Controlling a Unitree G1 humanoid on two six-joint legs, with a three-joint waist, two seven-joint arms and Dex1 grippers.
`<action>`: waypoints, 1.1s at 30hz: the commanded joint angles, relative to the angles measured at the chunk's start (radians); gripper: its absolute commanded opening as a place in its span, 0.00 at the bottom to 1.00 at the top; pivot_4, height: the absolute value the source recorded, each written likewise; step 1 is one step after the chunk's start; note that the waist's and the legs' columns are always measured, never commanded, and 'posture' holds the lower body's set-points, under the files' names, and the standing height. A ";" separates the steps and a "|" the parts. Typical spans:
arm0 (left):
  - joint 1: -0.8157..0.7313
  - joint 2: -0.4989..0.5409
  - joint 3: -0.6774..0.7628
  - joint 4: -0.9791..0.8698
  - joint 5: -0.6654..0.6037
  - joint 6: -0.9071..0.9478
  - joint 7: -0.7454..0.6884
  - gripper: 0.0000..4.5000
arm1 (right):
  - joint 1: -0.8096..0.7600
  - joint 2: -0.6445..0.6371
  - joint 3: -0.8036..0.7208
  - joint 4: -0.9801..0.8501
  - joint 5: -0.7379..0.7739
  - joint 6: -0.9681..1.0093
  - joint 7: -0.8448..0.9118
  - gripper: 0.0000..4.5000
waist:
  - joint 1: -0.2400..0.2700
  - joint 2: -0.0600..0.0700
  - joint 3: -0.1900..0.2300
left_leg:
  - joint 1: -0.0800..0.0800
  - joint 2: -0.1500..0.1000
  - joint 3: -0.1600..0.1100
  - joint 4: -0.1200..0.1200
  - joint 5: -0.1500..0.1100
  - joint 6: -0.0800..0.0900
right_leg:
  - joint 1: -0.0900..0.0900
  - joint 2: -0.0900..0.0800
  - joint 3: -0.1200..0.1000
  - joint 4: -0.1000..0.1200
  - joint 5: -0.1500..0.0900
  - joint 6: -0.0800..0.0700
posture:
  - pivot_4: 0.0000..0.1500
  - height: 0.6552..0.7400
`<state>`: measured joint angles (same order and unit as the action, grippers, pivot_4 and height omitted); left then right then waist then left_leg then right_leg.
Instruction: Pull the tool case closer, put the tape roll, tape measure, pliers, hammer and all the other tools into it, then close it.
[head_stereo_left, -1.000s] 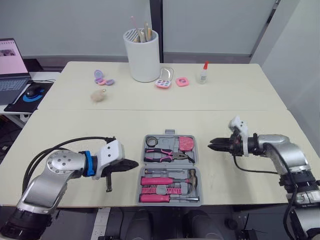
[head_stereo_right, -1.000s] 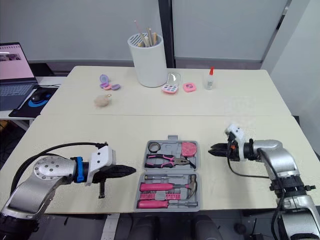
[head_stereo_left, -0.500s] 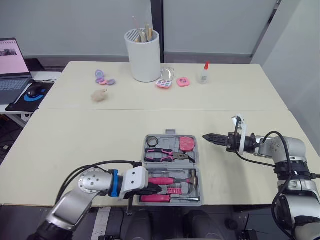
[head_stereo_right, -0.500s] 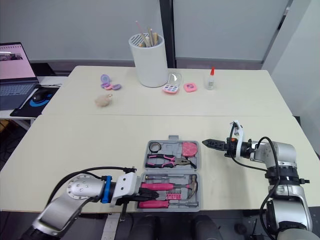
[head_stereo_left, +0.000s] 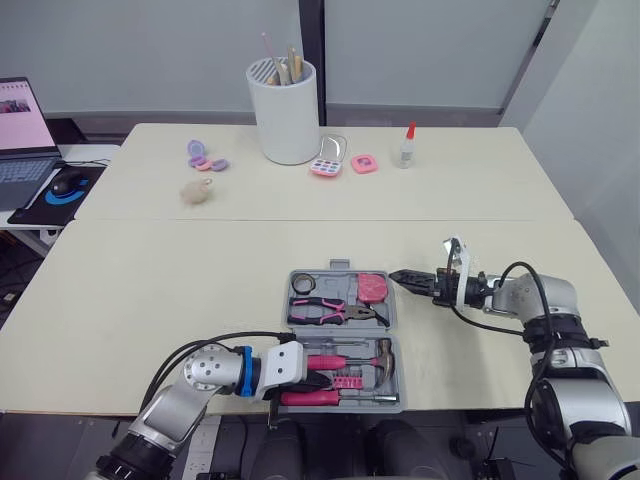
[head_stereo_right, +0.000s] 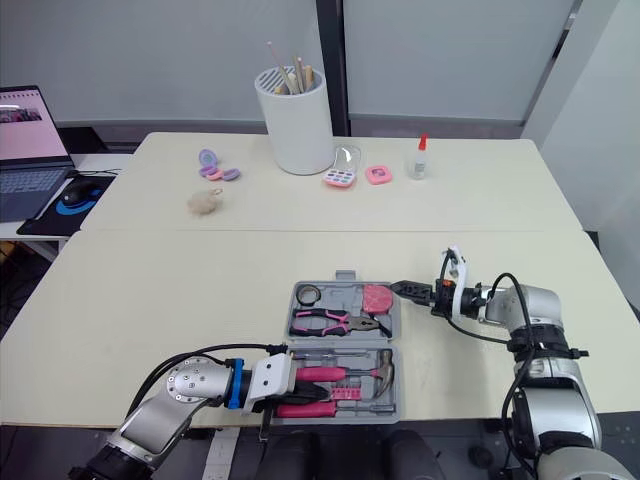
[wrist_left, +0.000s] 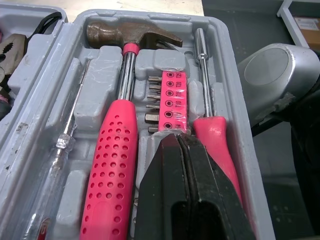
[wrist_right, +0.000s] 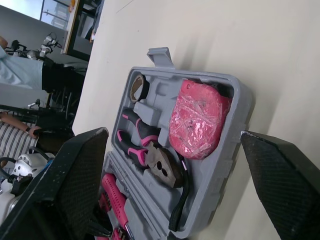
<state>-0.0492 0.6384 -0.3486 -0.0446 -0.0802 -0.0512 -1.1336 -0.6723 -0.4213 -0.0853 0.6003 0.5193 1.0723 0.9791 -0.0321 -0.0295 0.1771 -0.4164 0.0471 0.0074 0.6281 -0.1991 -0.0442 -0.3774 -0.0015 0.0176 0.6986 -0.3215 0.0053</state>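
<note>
While open, grey tool case (head_stereo_left: 393, 318), tool-filled.

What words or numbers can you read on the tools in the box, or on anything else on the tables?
Only some bit sizes here can be read for sure.
Pink bit holder in the tool case: tiny marks beside each bit, such as T25, T20 and T10.
Laptop screen: a page is showing, too small to read.
Glue bottle: any label is too small to read.

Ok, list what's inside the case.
Far half: tape roll, pliers, tape measure. Near half: hammer, screwdriver, bits. The left gripper hides that half's left end.
</note>
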 joint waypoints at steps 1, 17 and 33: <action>0.031 0.008 -0.041 0.011 0.046 0.009 0.008 0.00 | -0.038 0.022 0.018 0.069 -0.033 -0.067 0.001 0.99 | 0.000 0.001 -0.001 | 0.000 0.000 0.000 0.000 0.000 0.000 | 0.000 0.000 0.000 0.000 0.000 0.000 | 1.00 1.00; 0.031 0.037 -0.054 0.004 0.064 0.042 0.004 0.00 | -0.185 0.177 -0.032 0.389 -0.076 -0.234 0.085 0.99 | -0.016 0.003 -0.004 | 0.005 0.002 0.001 -0.001 0.000 0.000 | 0.004 0.000 0.001 0.000 0.000 0.000 | 1.00 1.00; 0.003 0.040 -0.042 0.010 0.058 0.031 0.012 0.00 | -0.135 0.110 -0.045 0.016 0.054 0.057 0.188 0.99 | -0.015 0.004 -0.004 | 0.004 0.001 0.000 -0.002 0.000 0.000 | 0.003 -0.001 0.001 0.000 0.000 0.000 | 1.00 1.00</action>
<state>-0.0621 0.6645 -0.3687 -0.0531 -0.0607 -0.0360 -1.1244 -0.8159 -0.3060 -0.1211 0.7007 0.5206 1.0861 1.1493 -0.0474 -0.0260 0.1736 -0.4122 0.0481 0.0075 0.6262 -0.1992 -0.0442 -0.3741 -0.0028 0.0180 0.6983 -0.3215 0.0052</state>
